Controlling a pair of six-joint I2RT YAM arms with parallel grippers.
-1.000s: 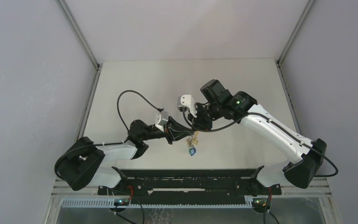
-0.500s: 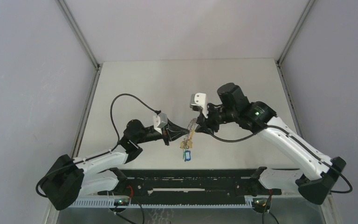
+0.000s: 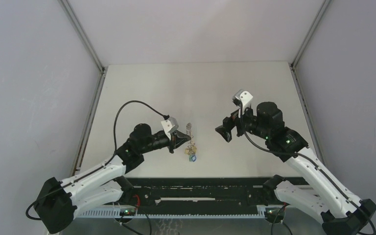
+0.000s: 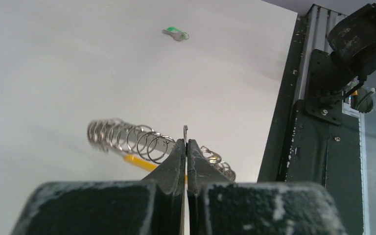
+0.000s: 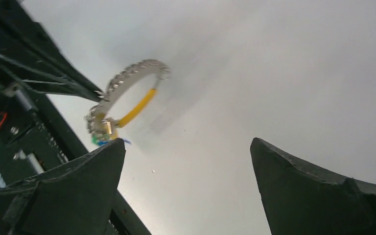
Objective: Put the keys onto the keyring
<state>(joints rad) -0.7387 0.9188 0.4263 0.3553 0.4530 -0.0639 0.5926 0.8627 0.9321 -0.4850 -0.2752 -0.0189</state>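
- The left tool (image 4: 186, 143) has its fingers pressed together and pinches a thin metal edge of the keyring (image 4: 127, 138), which sticks up between the tips.
- In the left wrist view the keyring is a silvery coiled loop running from centre left to the tool's tips. Its yellow band (image 4: 139, 162) shows just below the coil.
- In the overhead view the keyring (image 3: 190, 133) lies at the middle of the frame, just right of the left tool (image 3: 181, 142). A small cluster of keys (image 3: 193, 157) with blue and green heads hangs at its lower end.
- One green key (image 4: 176, 34) lies alone on the white bench (image 4: 54, 63), near the top of the left wrist view and well apart from the keyring.
- The right tool (image 3: 223, 133) sits right of centre with its fingers spread wide and nothing between them. It is apart from the keyring.
- In the right wrist view the keyring is in the upper left, with the keys at its lower end.
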